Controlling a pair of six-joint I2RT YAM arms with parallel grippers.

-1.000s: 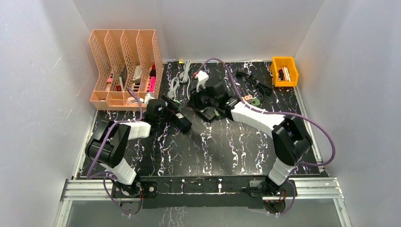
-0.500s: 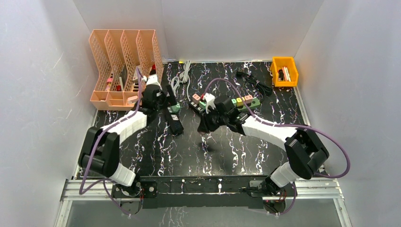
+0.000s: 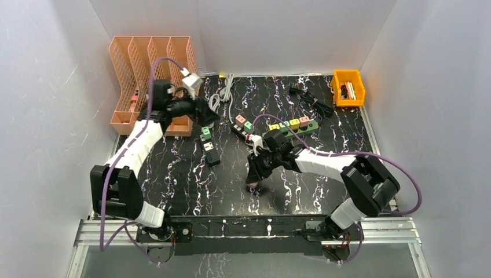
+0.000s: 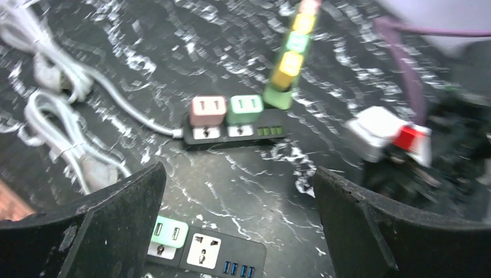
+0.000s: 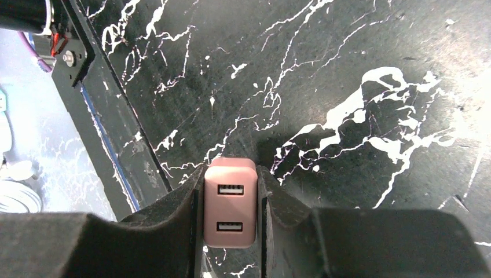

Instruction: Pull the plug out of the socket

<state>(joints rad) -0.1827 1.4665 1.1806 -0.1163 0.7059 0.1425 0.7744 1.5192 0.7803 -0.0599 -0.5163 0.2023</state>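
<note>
Right wrist shows the right pincer [image 5: 230, 188] pinching a smooth, boxy pink plug [image 5: 230, 211]; left pincer [image 4: 237, 174] spread wide.

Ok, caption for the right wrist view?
Right tool clamps a pink two-port USB charger plug over the black marbled table.

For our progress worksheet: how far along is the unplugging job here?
Done: one pink USB charger is out of any socket. In hand: the right hand grips it over the table; the left hand hangs open. Left: a pink adapter and green adapter sit plugged into the black power strip.
</note>
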